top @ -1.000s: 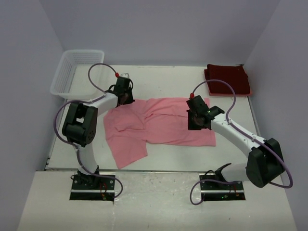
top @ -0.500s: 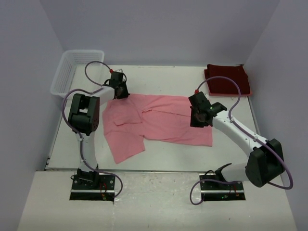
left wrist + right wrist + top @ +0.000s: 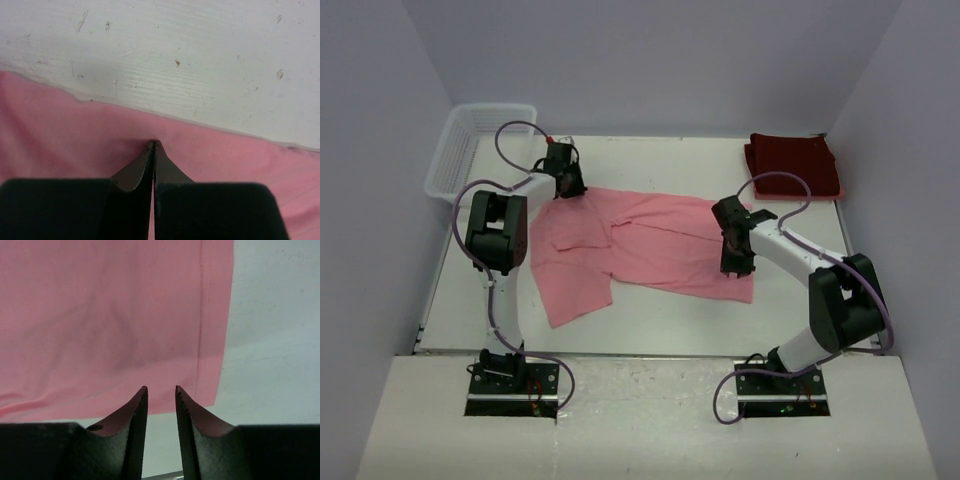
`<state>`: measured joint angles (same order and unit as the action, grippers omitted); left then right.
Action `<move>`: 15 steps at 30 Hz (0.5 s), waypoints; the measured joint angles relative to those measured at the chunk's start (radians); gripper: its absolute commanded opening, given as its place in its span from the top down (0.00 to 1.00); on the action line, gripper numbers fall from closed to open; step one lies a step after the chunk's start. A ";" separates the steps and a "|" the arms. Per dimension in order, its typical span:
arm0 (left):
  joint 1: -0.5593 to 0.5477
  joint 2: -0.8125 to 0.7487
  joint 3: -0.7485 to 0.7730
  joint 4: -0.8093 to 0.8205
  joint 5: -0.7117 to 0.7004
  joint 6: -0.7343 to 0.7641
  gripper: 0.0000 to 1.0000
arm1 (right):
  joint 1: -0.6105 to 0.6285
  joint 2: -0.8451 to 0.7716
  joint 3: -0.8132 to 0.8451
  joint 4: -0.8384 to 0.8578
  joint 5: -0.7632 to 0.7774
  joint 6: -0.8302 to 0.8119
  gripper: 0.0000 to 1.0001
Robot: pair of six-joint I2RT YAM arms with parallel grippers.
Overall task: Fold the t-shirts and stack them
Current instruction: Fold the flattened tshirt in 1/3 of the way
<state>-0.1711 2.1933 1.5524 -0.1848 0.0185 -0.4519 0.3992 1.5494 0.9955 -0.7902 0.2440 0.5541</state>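
We see pink t-shirt (image 3: 650, 250) dragged farther back and flatter on table (image 3: 660, 325) than 1 second ago. Our left gripper (image 3: 567, 187) stays clenched on its far left edge. Our right gripper (image 3: 735, 262) has just let go of right hem, jaws parted, empty. Maroon t-shirt (image 3: 792, 165) lies folded at far right corner. Spreading looks done; folding comes next.

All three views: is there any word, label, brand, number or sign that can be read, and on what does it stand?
None can be read.
Pink t-shirt: plain, no print.
Maroon t-shirt: plain, no print.
Basket: bare white lattice, no label.
Table: only scuffs and specks.
Arm base plates: small details, too small to tell whether any are text.
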 measured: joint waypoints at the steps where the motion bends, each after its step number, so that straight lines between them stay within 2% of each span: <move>1: 0.000 0.000 0.000 0.000 -0.002 0.000 1.00 | -0.003 0.000 -0.009 -0.001 0.000 0.007 0.64; 4: 0.001 -0.002 -0.008 0.006 -0.004 -0.002 1.00 | -0.012 0.000 -0.043 0.006 0.000 0.032 0.51; 6: 0.005 -0.007 -0.018 0.016 -0.004 -0.005 1.00 | -0.020 0.000 -0.068 0.012 -0.002 0.046 0.48; 11: 0.027 -0.040 -0.068 0.025 -0.008 -0.016 1.00 | -0.043 -0.010 -0.098 0.018 -0.010 0.085 0.47; 15: 0.055 -0.071 -0.117 0.038 -0.009 -0.027 1.00 | -0.065 -0.083 -0.140 0.022 -0.008 0.138 0.46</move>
<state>-0.1158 2.1223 1.4353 -0.1471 0.0093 -0.4786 0.3344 1.4666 0.8551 -0.7685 0.2363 0.6918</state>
